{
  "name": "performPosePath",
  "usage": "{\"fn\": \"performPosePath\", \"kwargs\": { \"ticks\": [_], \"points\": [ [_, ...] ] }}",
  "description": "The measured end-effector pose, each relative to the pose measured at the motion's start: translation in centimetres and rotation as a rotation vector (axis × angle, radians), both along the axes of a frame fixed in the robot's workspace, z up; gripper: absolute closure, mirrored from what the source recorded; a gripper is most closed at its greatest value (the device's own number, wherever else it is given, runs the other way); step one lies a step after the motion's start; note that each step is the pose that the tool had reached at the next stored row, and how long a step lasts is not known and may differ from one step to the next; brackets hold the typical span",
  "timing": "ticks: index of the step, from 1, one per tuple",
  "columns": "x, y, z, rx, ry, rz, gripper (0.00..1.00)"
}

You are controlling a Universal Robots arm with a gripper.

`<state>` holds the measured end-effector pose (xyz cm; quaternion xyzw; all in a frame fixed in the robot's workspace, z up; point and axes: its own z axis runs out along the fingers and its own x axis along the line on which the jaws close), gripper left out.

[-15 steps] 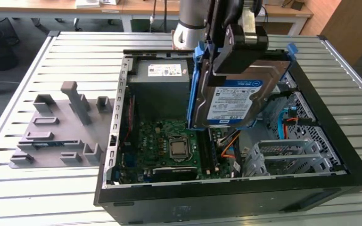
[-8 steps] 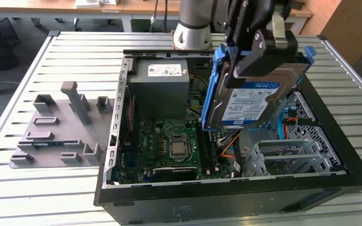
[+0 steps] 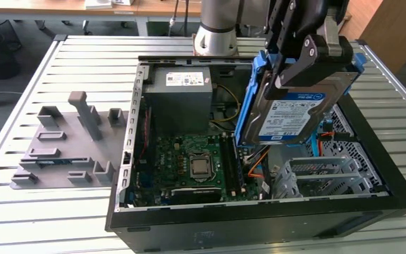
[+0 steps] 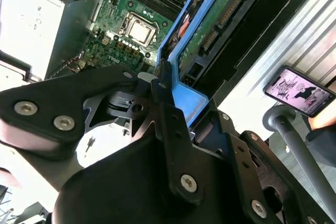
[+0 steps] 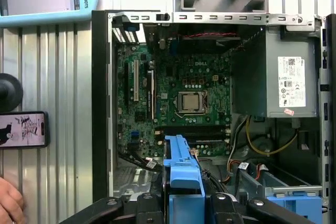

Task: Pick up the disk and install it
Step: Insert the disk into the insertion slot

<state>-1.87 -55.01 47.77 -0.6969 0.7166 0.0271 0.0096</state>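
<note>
The disk (image 3: 291,114), a silver drive with a white-and-blue label in a blue plastic carrier frame, hangs tilted above the right side of the open computer case (image 3: 259,217). My gripper (image 3: 298,69) is shut on its upper end. In the second wrist view, the black fingers (image 4: 169,109) clamp the blue frame (image 4: 190,98), and the disk's lower end points down into the case. In the first wrist view the blue carrier (image 5: 182,166) sticks out between the gripper's links, over the motherboard's edge.
Inside the case lie the motherboard (image 3: 188,159), a grey power supply box (image 3: 182,95) and a metal drive cage (image 3: 323,177) below the disk. A grey part fixture (image 3: 69,143) sits on the exterior view's left. A phone (image 5: 23,129) and a hand (image 5: 8,203) are beside the case.
</note>
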Motion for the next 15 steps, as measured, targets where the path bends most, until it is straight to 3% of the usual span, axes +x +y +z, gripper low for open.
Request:
{"fn": "performPosePath", "kwargs": {
  "ticks": [15],
  "points": [
    [0.04,0.00,-0.03,0.0000,0.0000,0.000,0.64]
  ]
}}
